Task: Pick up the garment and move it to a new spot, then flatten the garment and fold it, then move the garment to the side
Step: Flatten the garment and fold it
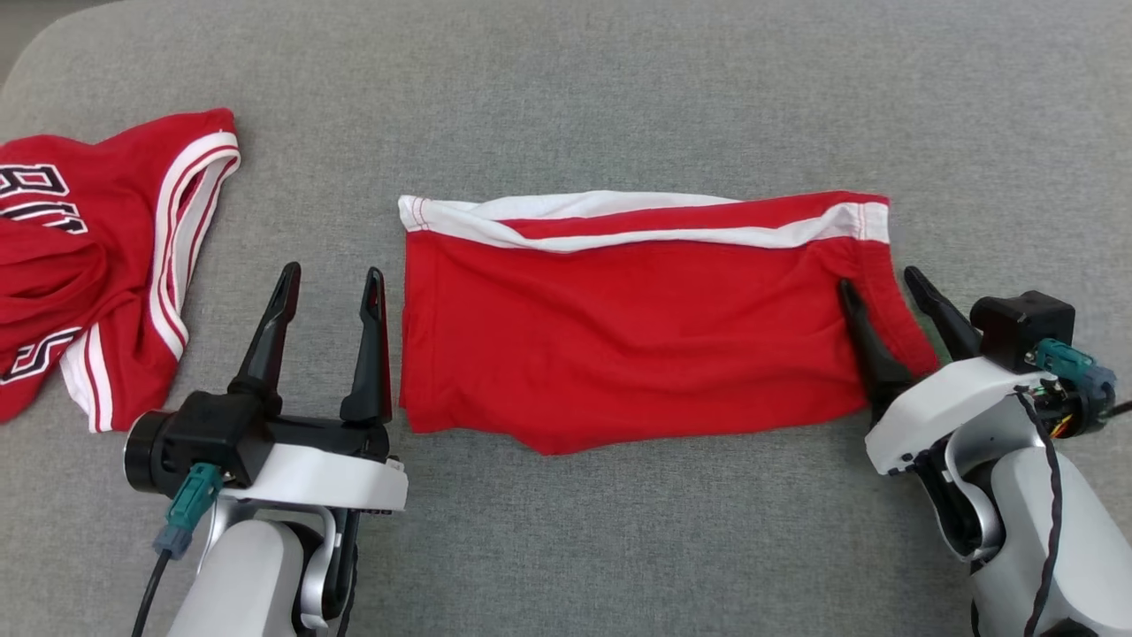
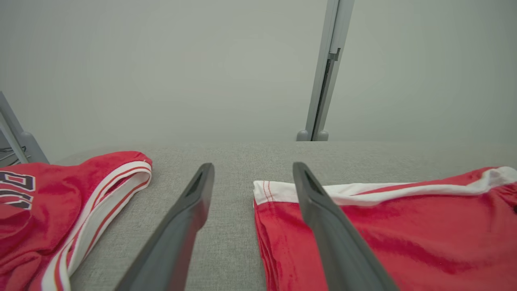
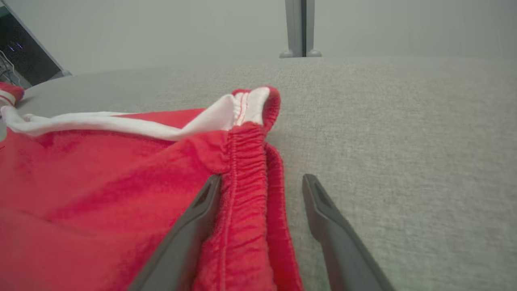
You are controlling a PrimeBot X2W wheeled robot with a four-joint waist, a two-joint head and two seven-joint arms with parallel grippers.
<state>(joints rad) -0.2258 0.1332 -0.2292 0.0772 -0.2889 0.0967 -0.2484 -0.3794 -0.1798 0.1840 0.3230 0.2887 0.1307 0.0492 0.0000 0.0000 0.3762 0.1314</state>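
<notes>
Lying mid-frame: red shorts (image 1: 619,354) are lying flat on the grey fabric bench (image 1: 566,88) at the centre of the head view, doubled over on themselves, with a white stripe (image 1: 619,234) running along their upper edge.
Shorts in the wrist views: they are filling the lower right of the left wrist view (image 2: 424,234) and the lower left of the right wrist view (image 3: 80,194).
Left gripper: the left gripper (image 1: 332,274) is sitting at the lower left of the head view, just beside the left edge of the shorts, with its two dark fingers spread apart and pinching nothing. In its own view (image 2: 253,169) one finger is showing over bare bench (image 2: 234,161) and the other is overlapping the shorts' edge; whether it is touching the cloth I cannot tell.
Right gripper: the right gripper (image 1: 877,280) is standing at the right end of the shorts with its fingers spread wide. In its own view (image 3: 261,180) they are straddling the gathered elastic waistband (image 3: 246,169), one finger over the red cloth and the other over bare bench (image 3: 404,141); nothing is being clamped.
Jersey: a crumpled red jersey (image 1: 97,265) with white trim and dark lettering is lying at the left edge of the head view, well apart from the shorts, and is showing at the lower left of the left wrist view (image 2: 52,202).
Background: a grey upright post (image 2: 325,81) is rising beyond the bench's far edge, at the upper middle of the right wrist view (image 3: 301,24).
</notes>
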